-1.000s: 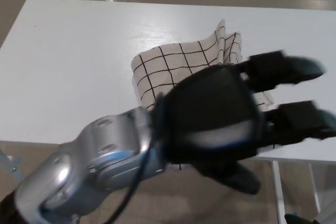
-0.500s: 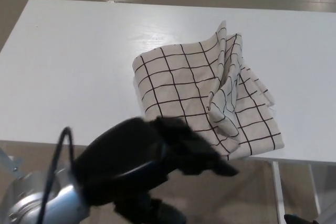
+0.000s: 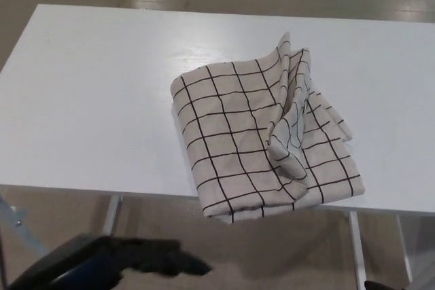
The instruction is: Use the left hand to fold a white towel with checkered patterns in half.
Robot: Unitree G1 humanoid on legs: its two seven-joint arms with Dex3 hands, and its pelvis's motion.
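The white towel with black checks (image 3: 238,134) lies folded over on the white table (image 3: 88,100), right of centre. Its top layer is flat on the left, while a bunched ridge of loose folds runs along its right side. The towel's near edge hangs slightly over the table's front edge. My left hand (image 3: 115,261) shows only as a dark, blurred shape at the bottom left. It is below the table's front edge and well apart from the towel, holding nothing. My right hand shows only as a dark tip at the bottom right edge.
The table's front edge (image 3: 68,188) crosses the picture low down, with its metal legs (image 3: 109,212) and the tan floor (image 3: 285,249) beneath it. More floor lies beyond the far edge.
My left hand has drawn back from over the towel, down and to the left, to below the table edge. The towel, which it covered, now shows whole and lies still.
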